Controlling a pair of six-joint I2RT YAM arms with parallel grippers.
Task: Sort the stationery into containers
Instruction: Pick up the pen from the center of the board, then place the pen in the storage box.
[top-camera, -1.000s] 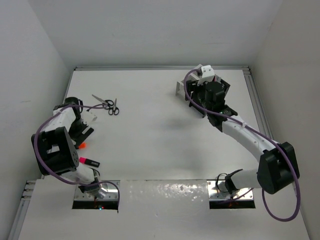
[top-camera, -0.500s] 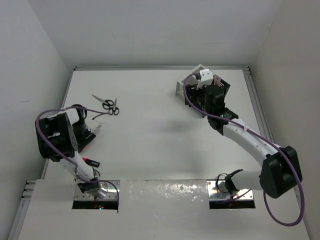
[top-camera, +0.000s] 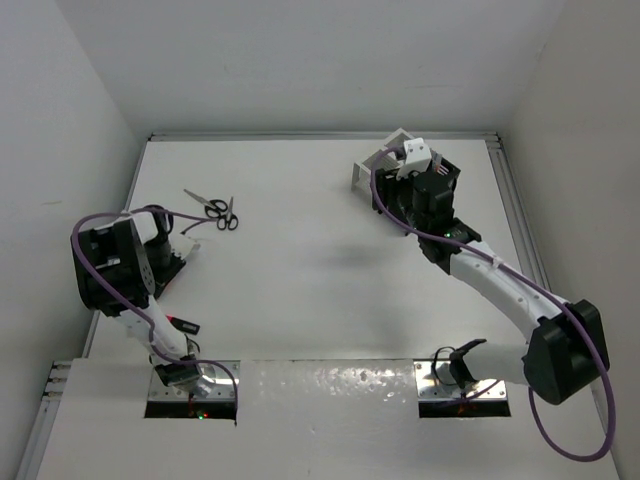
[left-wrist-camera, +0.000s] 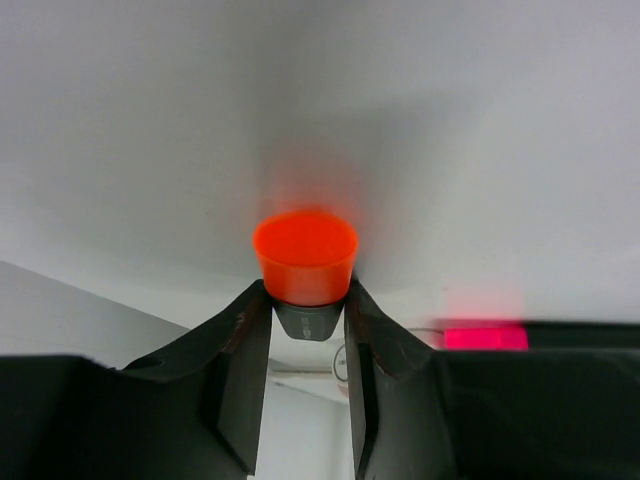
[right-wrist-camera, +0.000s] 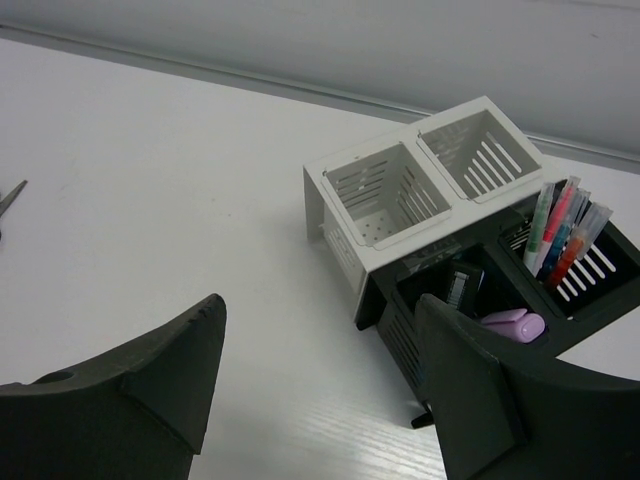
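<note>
Got the orange highlighter (left-wrist-camera: 305, 250) pinched end-on in the left gripper (left-wrist-camera: 306, 292), long axis poking straight out past the fingertips. Right gripper (right-wrist-camera: 320, 320) wide open, empty, nearer the organiser boxes (right-wrist-camera: 335, 235).

Twin arms: white links, black joints.
Left arm (top-camera: 108, 268) and right arm (top-camera: 500, 285): white tubular links, boxy black joint housings, purple cable (top-camera: 575, 425) looped along each, bare-metal base plates (top-camera: 462, 392) at near edge. Matte black wedge-shaped jaws; white camera mount (top-camera: 417, 153) on right wrist.
</note>
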